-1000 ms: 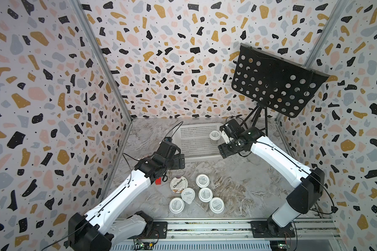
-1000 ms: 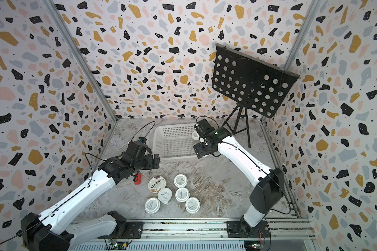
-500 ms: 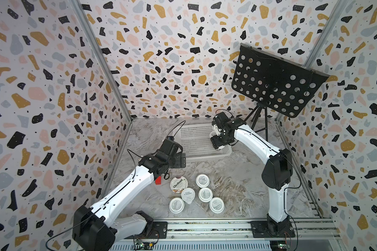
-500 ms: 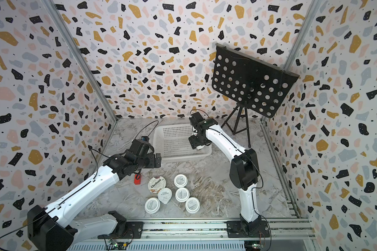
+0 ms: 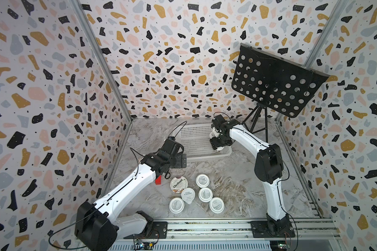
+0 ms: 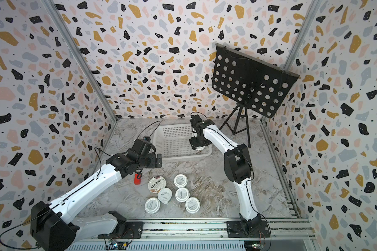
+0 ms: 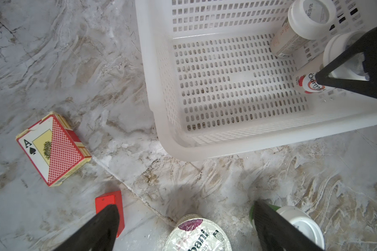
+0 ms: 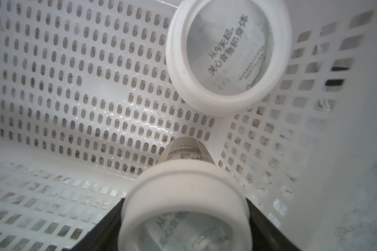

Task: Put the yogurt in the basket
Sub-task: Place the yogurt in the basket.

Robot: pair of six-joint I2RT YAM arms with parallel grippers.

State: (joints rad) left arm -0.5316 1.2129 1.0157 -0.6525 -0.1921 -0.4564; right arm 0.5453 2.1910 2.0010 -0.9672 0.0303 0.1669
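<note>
1. My right pincer (image 8: 184,213) was clamped on a yogurt cup (image 8: 183,184), low inside the white basket (image 7: 226,150), near a corner.
2. A second yogurt cup (image 8: 227,54) stood just beside it in the basket.
3. My left pincer (image 7: 185,207) was apart and held nothing, near the Chobani cup (image 7: 197,235).
4. Five smaller cups (image 5: 205,194) sat bunched with the Chobani cup on the table (image 5: 237,180).
5. A red block (image 7: 109,202) and a pack of cards (image 7: 52,150) lay nearby.
</note>
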